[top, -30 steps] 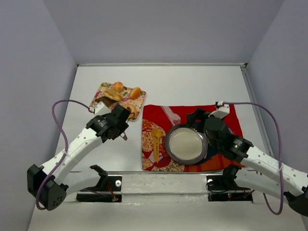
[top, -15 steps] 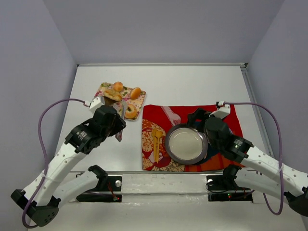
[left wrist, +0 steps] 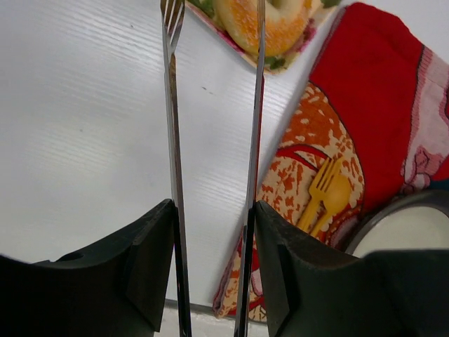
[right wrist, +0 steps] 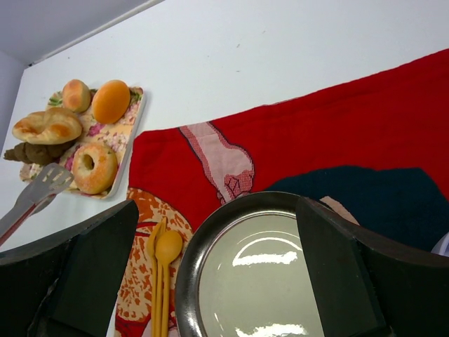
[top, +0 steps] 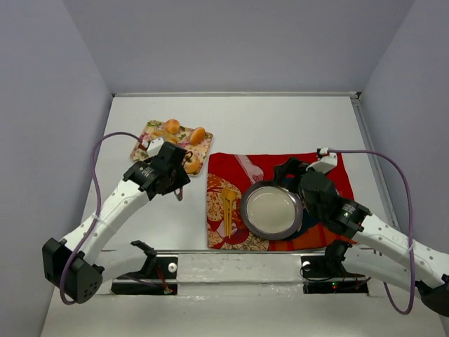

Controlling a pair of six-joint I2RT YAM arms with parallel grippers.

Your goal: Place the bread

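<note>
white table (top: 280,126): left gripper (left wrist: 212,232) clamps tongs (left wrist: 172,140) beside the bagel (left wrist: 270,21), right gripper (right wrist: 214,210) spread wide, empty.

- Red cloth (top: 224,163): spread flat on the table, right of centre, with an orange-patterned panel along its left side (a dark blue patch shows farther right).
- Yellow fork (right wrist: 156,237) and yellow spoon (right wrist: 168,247): side by side on the orange panel.
- White table (top: 280,119): faintly ribbed surface.
- Pale grey walls (top: 238,42): on three sides.
</note>
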